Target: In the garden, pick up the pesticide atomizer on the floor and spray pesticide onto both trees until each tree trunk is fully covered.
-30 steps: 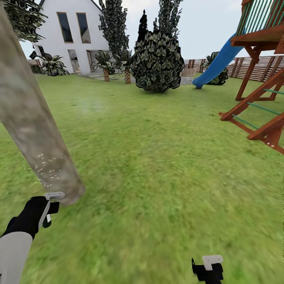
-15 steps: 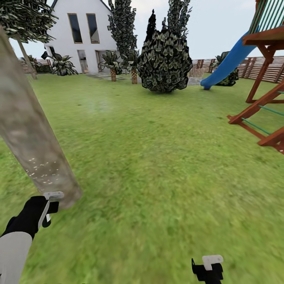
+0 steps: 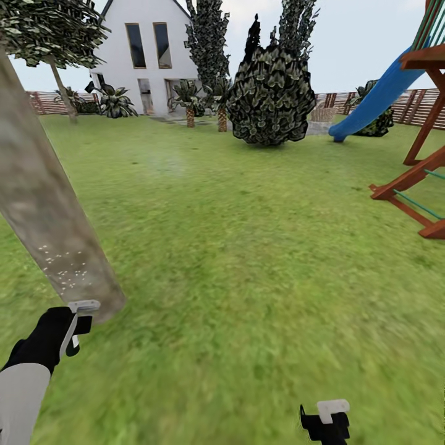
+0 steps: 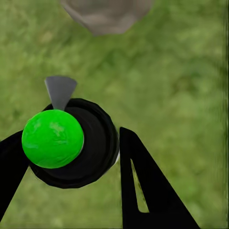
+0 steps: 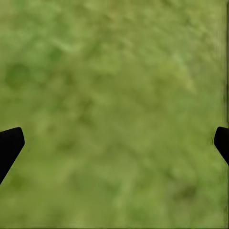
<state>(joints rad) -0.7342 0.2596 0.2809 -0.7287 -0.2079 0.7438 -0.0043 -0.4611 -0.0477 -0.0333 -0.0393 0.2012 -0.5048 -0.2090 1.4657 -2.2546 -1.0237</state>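
Presently the atomizer (image 4: 67, 143) sits between the fingers of the left gripper (image 4: 71, 157), which are clamped on its round black body. The left wrist view looks down on it: a green cap on top, a grey nozzle projecting forward toward the base of the trunk (image 3: 49, 216). In the head view the left gripper (image 3: 73, 327) holds the sprayer low, just beside the foot of that trunk, nozzle facing it. Pale specks mark a patch of the lower trunk; the bark above them looks bare.

The right gripper (image 3: 326, 420) hangs over the lawn (image 3: 259, 247) with fingers spread wide and nothing between them; the right wrist view shows grass between the two tips.

Handling assessment: the sprayer appears rigid and small, probably light, with a smooth curved wall that could rotate or slip under a loose pinch. The sound hold is across the body below the cap, as now, leaving the nozzle unobstructed. The trunk is thick, leaning and fixed; it needs no grip, only aim.

Judgement: coverage of this trunk is partial. A second tree (image 3: 52, 37) stands far off by the fence (image 3: 43, 102).
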